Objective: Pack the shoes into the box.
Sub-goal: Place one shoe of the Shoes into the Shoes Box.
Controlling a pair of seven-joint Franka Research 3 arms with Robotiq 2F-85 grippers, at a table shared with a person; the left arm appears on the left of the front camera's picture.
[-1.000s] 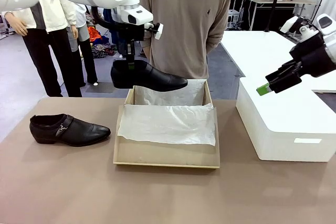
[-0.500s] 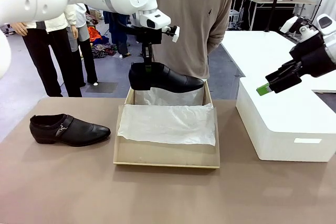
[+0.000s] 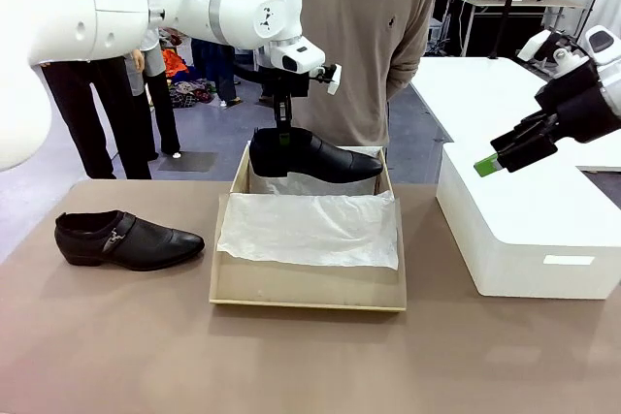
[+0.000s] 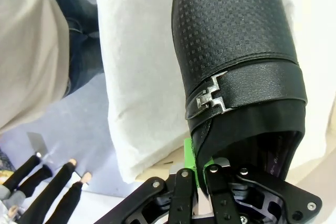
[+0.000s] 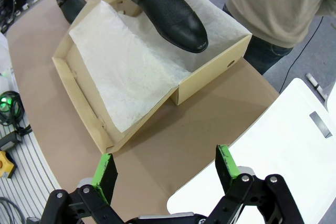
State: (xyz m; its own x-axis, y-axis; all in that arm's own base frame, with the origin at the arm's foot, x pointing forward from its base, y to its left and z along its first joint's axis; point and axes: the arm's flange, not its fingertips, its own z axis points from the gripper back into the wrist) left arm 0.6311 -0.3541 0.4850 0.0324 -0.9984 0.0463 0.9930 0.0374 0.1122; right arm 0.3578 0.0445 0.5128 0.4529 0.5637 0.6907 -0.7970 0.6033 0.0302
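Observation:
One black glossy shoe (image 3: 315,155) hangs over the far end of the tan box (image 3: 309,288), toe pointing right, with my left gripper (image 3: 282,135) shut on its heel rim. In the left wrist view the shoe (image 4: 236,40) with its strap and buckle hangs above the white tissue paper, and my left gripper (image 4: 201,163) pinches the collar edge. The second shoe (image 3: 126,239) lies on the table left of the box. My right gripper (image 3: 497,159) hovers open above the white box at right. The right wrist view has the held shoe (image 5: 165,9), the box (image 5: 84,98) and my open right gripper (image 5: 165,174).
A large white rounded box (image 3: 529,230) stands at the right of the table. A person in a beige sweater (image 3: 354,36) stands just behind the tan box. White tissue (image 3: 310,230) drapes over the box's opened flap. The table's front is bare brown.
My left arm has carried the shoe to the right and lower, from left of the box's back edge to over its far end. The right arm has not moved.

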